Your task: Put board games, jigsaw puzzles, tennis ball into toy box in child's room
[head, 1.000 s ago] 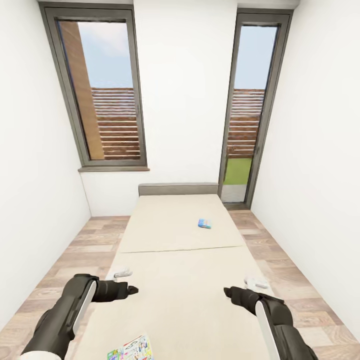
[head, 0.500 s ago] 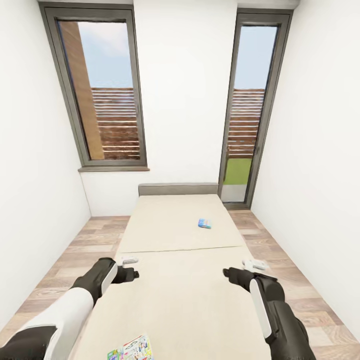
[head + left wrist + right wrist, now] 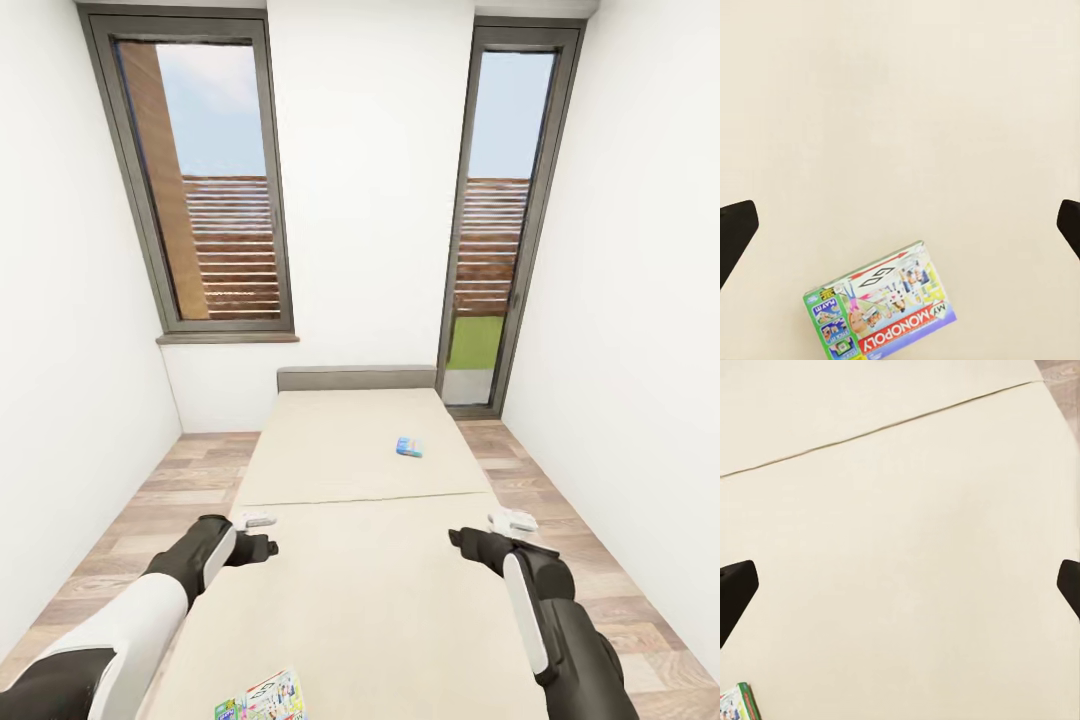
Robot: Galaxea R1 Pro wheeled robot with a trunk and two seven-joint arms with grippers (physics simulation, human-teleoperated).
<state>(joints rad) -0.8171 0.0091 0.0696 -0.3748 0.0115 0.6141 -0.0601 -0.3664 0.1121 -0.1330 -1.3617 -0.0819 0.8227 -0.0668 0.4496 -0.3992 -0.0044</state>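
The robot faced a long beige bed (image 3: 350, 600) set between two tall windows, with both arms held out over the mattress. A colourful board game (image 3: 262, 698) lay flat on the near end of the bed, close to the robot and nearer its left arm; in the left wrist view the same box (image 3: 879, 311) showed large lettering reading "MY MONOPOLY" along one side, with a green band of small pictures on another edge, too small to read. A second, small blue board game (image 3: 408, 447) lay farther up the bed, beyond the seam in the cover and towards the right side. The left gripper (image 3: 262, 546) hung above the left edge of the mattress, its jaws spread wide and holding nothing. The right gripper (image 3: 462, 541) hung above the right part of the mattress, likewise spread and empty.
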